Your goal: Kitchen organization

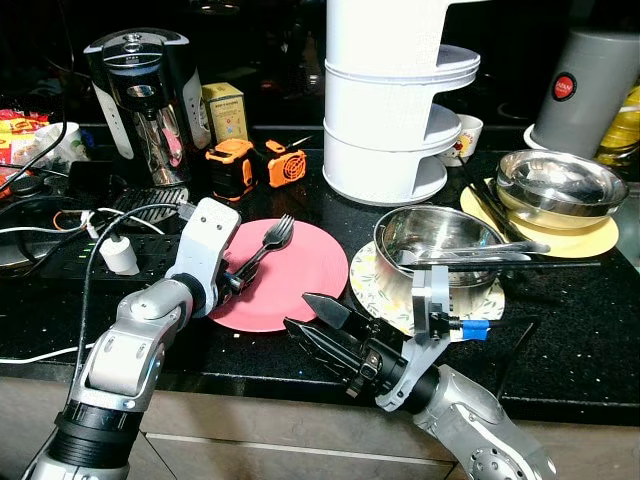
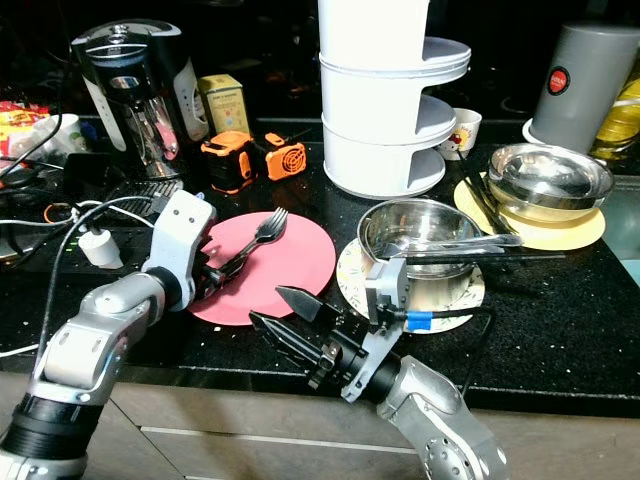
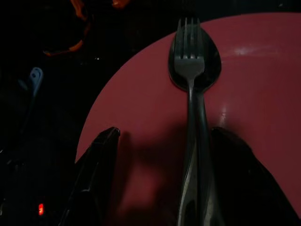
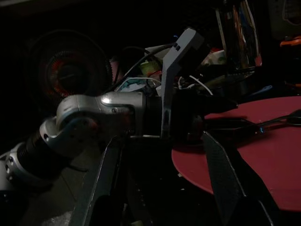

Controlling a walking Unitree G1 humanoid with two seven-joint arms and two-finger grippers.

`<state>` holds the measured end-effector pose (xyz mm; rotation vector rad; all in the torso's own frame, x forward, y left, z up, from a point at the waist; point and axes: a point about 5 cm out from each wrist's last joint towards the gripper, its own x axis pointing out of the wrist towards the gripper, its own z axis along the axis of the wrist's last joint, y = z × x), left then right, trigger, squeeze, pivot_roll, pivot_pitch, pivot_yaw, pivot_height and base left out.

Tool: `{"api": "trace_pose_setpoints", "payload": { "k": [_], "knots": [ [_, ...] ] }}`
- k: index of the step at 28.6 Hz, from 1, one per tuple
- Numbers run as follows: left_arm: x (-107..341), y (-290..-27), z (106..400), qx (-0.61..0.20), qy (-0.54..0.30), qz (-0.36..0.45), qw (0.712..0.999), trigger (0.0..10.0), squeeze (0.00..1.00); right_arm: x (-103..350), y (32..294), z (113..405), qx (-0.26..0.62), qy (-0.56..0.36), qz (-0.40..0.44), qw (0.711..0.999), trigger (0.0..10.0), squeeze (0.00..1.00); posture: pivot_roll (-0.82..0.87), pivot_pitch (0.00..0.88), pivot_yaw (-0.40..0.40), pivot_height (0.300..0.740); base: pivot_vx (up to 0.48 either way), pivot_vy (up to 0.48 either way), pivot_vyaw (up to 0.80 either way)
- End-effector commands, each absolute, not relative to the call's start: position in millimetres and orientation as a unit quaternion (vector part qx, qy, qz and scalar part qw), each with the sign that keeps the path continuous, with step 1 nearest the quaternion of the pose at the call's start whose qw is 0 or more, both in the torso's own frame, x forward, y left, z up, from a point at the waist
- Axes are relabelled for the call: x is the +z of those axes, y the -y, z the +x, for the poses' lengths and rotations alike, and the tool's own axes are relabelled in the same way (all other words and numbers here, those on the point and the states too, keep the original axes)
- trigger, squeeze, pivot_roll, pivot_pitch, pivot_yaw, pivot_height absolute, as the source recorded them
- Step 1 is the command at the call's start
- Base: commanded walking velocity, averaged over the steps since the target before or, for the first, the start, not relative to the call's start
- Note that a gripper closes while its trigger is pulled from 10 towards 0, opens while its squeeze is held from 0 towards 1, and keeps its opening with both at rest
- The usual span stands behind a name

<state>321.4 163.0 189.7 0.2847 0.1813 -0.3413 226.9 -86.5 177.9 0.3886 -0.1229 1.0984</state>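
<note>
One fork (image 1: 268, 243), handle hidden by left hand (image 1: 236, 279)

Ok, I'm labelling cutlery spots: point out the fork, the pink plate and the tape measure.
fork (image 1: 278, 234), left eye view, on its tines.
pink plate (image 1: 310, 265), left eye view, on its bare right part.
tape measure (image 1: 229, 166), left eye view, on its orange body.

The white tiered stand (image 1: 395, 110) runs off the top edge. The fork's (image 1: 268, 243) handle end is hidden behind the left gripper (image 1: 236, 278). The yellow box's (image 1: 224, 110) print is too small to read.
</note>
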Motion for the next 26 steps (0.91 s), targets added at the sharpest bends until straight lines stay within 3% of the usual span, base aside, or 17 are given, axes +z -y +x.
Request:
{"api": "trace_pose_setpoints", "payload": {
  "k": [1,2,17,26],
  "knots": [
    [177.0,-166.3,320.1,-0.172,-0.133,0.150,0.964,2.4,0.00,175.0,85.9,226.9,0.515,0.049,0.176,0.837,10.0,0.00,-0.02,0.000,0.029,0.740,0.000,0.000,0.00],
    [175.8,-166.8,319.7,-0.174,-0.142,0.152,0.963,0.0,0.00,174.6,86.0,227.2,0.514,0.048,0.174,0.839,10.0,0.00,-0.02,0.000,0.029,0.740,0.000,0.000,0.00],
    [168.6,-165.0,314.8,-0.189,-0.182,0.147,0.954,0.0,0.00,171.0,86.3,230.7,0.504,0.042,0.156,0.848,10.0,0.00,-0.02,0.000,0.023,0.740,0.000,0.000,0.00],
    [182.1,-156.4,317.1,-0.200,-0.136,0.134,0.961,0.0,0.00,170.1,86.0,231.6,0.503,0.041,0.149,0.850,10.0,0.00,-0.02,0.000,0.022,0.740,0.000,0.000,0.00]
  ]
}}
